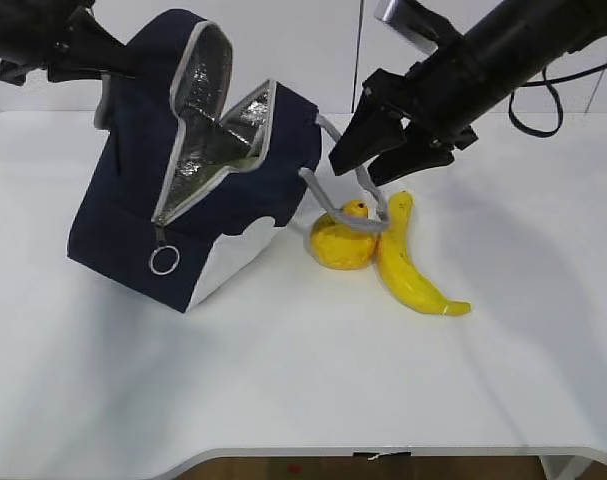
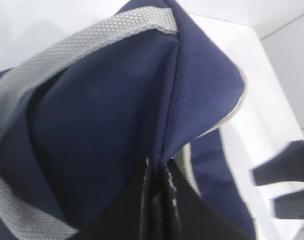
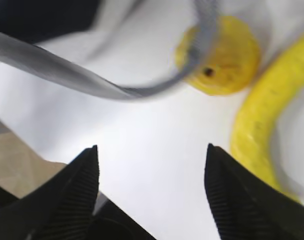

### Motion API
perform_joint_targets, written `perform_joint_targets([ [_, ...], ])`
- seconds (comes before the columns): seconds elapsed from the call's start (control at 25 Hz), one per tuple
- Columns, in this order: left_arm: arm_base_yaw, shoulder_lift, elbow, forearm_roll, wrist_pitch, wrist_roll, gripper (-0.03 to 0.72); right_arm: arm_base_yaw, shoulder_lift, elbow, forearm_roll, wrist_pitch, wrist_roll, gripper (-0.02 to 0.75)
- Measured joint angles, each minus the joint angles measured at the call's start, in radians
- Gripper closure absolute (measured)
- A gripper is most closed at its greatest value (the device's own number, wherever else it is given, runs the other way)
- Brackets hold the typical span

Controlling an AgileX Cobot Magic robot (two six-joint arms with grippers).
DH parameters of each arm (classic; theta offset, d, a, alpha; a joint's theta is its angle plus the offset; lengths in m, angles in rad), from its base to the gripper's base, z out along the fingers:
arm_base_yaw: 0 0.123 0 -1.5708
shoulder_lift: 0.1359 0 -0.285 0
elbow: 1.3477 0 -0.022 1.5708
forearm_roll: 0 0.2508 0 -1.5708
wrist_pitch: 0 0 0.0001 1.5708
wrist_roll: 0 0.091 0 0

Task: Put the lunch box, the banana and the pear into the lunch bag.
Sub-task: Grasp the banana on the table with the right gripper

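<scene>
White bench [image 1: 283, 380] is being used | lunch bag [image 1: 123, 215] upper left, being pinched by left jaws | right jaws spread, being held above pear [image 1: 341, 240] and banana [image 1: 408, 265], centre-right | pear judged firm, slippery; best gripped across its belly

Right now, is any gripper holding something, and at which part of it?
The left gripper is shut on the lunch bag, pinching the navy fabric at its top back edge. The right gripper is open above the pear and banana, holding nothing.
</scene>
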Motion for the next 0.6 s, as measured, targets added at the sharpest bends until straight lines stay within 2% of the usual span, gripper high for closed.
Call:
perform_joint_targets([
  [0.2,0.029,0.000,0.000,0.087,0.005,-0.020,0.678,0.002,-0.041,0.000,-0.096,0.049,0.094,0.215],
  [0.36,0.038,0.000,0.000,0.155,0.013,-0.045,0.678,0.016,-0.053,0.000,-0.246,0.063,0.187,0.215],
  [0.48,0.038,0.000,0.000,0.170,0.033,-0.051,0.678,0.030,-0.053,0.000,-0.349,0.065,0.239,0.215],
  [0.6,0.038,0.000,0.000,0.171,0.033,-0.052,0.678,0.030,-0.053,0.000,-0.405,0.065,0.255,0.215],
])
